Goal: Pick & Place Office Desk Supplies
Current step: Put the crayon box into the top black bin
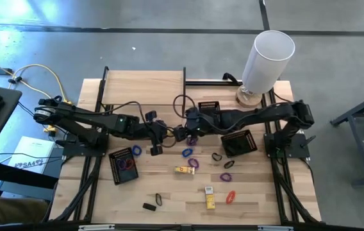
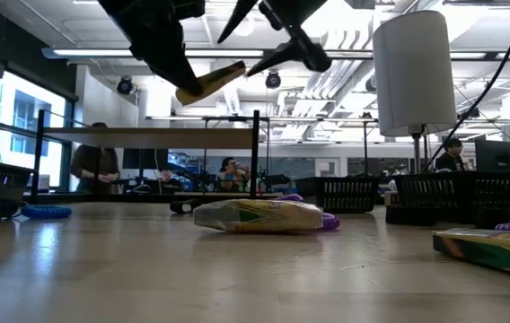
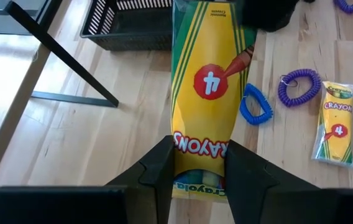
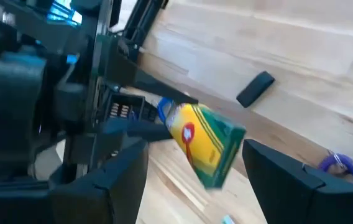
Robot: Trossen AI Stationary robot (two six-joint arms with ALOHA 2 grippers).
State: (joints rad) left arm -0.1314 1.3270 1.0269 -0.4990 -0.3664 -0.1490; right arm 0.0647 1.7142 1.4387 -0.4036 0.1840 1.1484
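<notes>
Centre of frame, above surface [image 1: 169,205] | left gripper [image 3: 198,171] fingers pinching crayon packet [image 3: 206,87], lifted | right gripper [image 4: 195,180] fingers spread, facing packet | tray [image 1: 124,164] holds few loops; most supplies unsorted: loops [image 1: 190,163], 2 packets [image 1: 183,170].

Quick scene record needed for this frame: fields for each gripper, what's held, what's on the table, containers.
left gripper: shut on crayon pack, raised above the table centre
right gripper: open, empty, facing the held pack
handover: pack lies between the right fingers, not yet gripped
loose packs on table: two, one mid-table, one nearer the front edge
coil loops: purple, blue, red, black
mesh trays: three; left tray holds loops
white cylinder: far right corner, upright
</notes>
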